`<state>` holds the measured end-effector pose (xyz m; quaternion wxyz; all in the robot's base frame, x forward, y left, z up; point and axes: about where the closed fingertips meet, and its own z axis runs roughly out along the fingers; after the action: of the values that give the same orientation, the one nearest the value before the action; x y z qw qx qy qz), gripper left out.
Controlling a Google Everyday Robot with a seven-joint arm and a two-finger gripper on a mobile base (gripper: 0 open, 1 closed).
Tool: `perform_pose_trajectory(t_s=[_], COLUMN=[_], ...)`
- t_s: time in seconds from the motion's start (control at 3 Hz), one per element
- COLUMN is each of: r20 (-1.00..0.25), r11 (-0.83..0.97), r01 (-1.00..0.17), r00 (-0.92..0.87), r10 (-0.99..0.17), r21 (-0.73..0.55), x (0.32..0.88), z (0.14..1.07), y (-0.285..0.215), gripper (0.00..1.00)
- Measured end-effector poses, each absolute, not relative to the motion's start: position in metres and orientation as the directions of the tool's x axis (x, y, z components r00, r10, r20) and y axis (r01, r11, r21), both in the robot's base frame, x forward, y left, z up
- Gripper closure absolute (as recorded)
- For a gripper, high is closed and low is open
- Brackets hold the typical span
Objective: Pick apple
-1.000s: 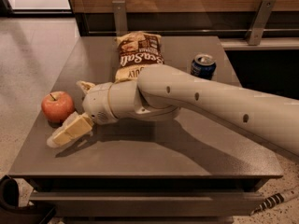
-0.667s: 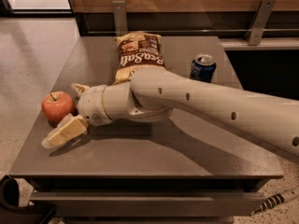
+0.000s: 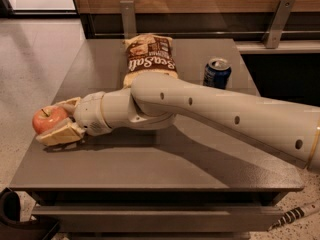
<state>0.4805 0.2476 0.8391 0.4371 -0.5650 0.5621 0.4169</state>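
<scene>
The red-orange apple (image 3: 46, 117) with its short stem sits at the table's left edge. My gripper (image 3: 52, 121) reaches in from the right at the end of the long cream arm and is closing around the apple. One finger (image 3: 68, 104) lies behind the apple. The other finger (image 3: 58, 134) lies at its front underside. The apple appears to rest at table level.
A sea-salt chip bag (image 3: 150, 59) lies at the back middle of the dark table (image 3: 150, 164). A blue can (image 3: 217, 73) stands at the back right. My arm (image 3: 210, 109) spans the table from the right. The apple is close to the table's left edge, with floor beyond.
My gripper has moved left onto the apple and its fingers have drawn in around it. The apple has shifted a little to the left, toward the table edge.
</scene>
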Motion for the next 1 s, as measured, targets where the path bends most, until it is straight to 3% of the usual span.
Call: perform_pose_trajectory(t_s=[0.67, 1.0], r20=[-0.962, -0.963], r11=[0.005, -0.002], r01=[-1.0, -0.999], r00=[0.026, 0.032], r10=[-0.27, -0.268], r21=[-0.028, -0.033], x=[0.4769, 0.4777], z=[0.8408, 0.8448], y=[0.2517, 0.2524], gripper=[1.0, 1.0])
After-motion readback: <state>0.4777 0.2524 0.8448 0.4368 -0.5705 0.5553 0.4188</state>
